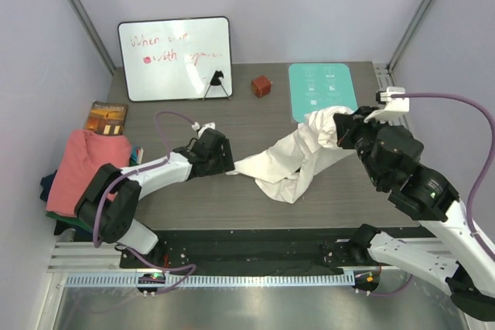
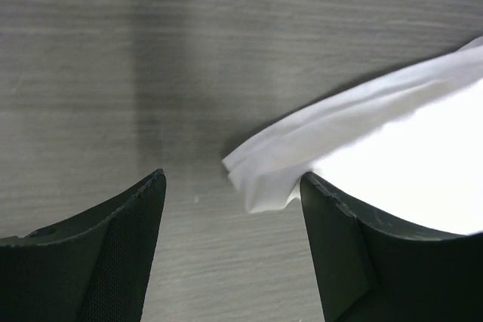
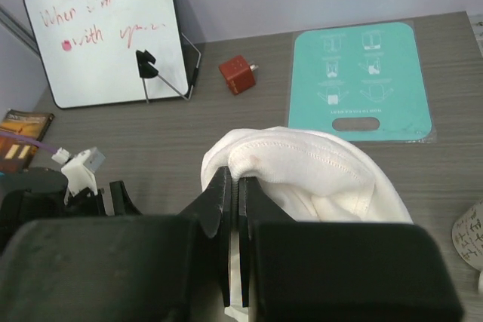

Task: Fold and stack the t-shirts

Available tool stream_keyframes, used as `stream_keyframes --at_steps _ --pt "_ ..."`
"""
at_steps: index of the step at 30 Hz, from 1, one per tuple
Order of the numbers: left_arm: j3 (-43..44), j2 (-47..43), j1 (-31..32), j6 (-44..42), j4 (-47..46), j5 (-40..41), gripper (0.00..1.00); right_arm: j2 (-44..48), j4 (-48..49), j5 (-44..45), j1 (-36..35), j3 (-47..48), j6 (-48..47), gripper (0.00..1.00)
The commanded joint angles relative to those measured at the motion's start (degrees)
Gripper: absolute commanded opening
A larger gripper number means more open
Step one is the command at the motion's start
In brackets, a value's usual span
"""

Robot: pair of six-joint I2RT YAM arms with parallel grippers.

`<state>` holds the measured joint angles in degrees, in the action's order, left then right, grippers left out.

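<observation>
The left hand (image 2: 234, 186) is kept low over the tabletop (image 1: 209, 202), its fingers spread wide; a corner of the white t-shirt (image 1: 294, 161) is seen between them; the right hand (image 3: 235, 186) is raised and pinched on the shirt's other end; the bunched shirt is drawn lengthwise from left to right.

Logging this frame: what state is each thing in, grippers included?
white t-shirt: unfolded, bunched into a rope, one end lifted.
right gripper: shut on the white t-shirt.
left gripper: open, the shirt's corner between its fingers.
salmon-pink t-shirt: lying on top of darker clothes at the left.
whiteboard: upright, written on in red.
teal mat: lying flat.
</observation>
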<state>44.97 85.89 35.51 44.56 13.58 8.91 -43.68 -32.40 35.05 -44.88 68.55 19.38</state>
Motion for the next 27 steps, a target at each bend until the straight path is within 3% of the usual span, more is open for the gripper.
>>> stream_keyframes --at_steps 1,9,17,20,22,26,27 --pt "5.1 3.4 1.0 -1.5 -3.8 -0.8 0.72 -1.1 1.6 2.2 0.0 -0.2 -0.6 0.01" --pt "2.2 0.4 4.4 -3.3 -4.7 0.8 0.73 -2.9 1.6 4.1 0.0 -1.2 -0.4 0.01" --pt "2.7 5.9 4.4 -3.8 -4.9 3.2 0.72 -3.6 1.6 4.2 0.0 -0.7 0.0 0.01" --pt "5.2 10.3 4.5 -3.8 -4.5 5.0 0.54 -3.3 1.7 3.7 0.0 -0.7 -0.4 0.01" --pt "6.6 13.5 4.5 -3.4 -3.1 5.0 0.36 -3.2 1.7 3.9 0.0 -0.6 -0.6 0.01" --pt "6.1 13.7 5.6 -1.4 -3.2 6.2 0.11 -3.0 1.6 4.2 0.0 -0.8 -0.7 0.01" --pt "5.7 12.4 6.0 -1.1 -3.2 7.1 0.00 -3.0 1.6 4.3 0.0 -0.9 -0.7 0.01"
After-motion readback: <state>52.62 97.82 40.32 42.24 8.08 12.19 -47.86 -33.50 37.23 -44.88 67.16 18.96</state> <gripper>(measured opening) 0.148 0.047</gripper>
